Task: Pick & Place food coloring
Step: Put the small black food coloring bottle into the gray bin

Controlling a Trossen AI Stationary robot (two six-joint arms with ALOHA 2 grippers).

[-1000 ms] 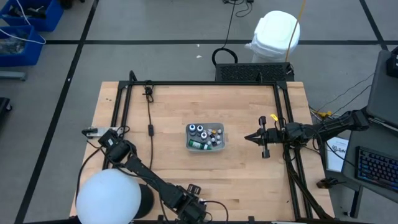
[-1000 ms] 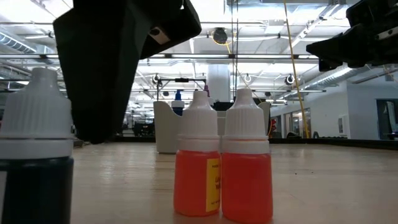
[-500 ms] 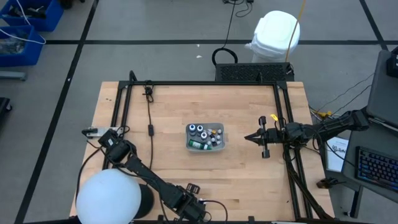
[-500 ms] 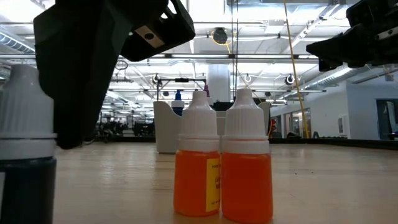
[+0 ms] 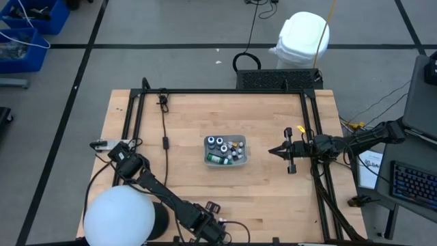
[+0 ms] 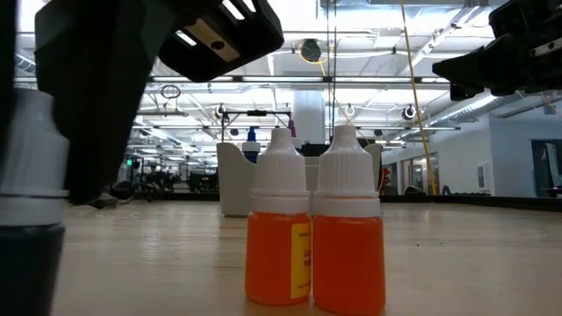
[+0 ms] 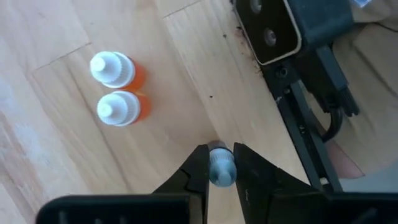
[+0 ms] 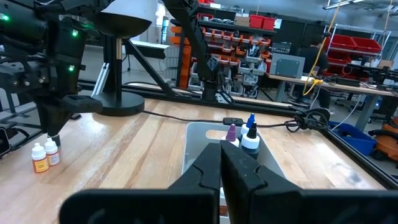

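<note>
Several bottles (image 5: pixel 224 149) in tray (image 5: pixel 244 159)

A light wooden table (image 5: pixel 184 178) carries a translucent grey tray (image 5: pixel 224 151) at its middle. Well apart from the tray, by the near edge, two orange bottles (image 7: pixel 116 87) stand touching, a dark bottle (image 7: pixel 220 168) just beside them.

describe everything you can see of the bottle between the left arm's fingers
The dark bottle is small, with a ribbed white cap and a dark liquid body, plastic by its look. It stands upright on the wooden table, near its edge by the black frame. The left tool brackets it, one dark finger close on each side of the cap. Two orange bottles stand apart from it, side by side.
</note>
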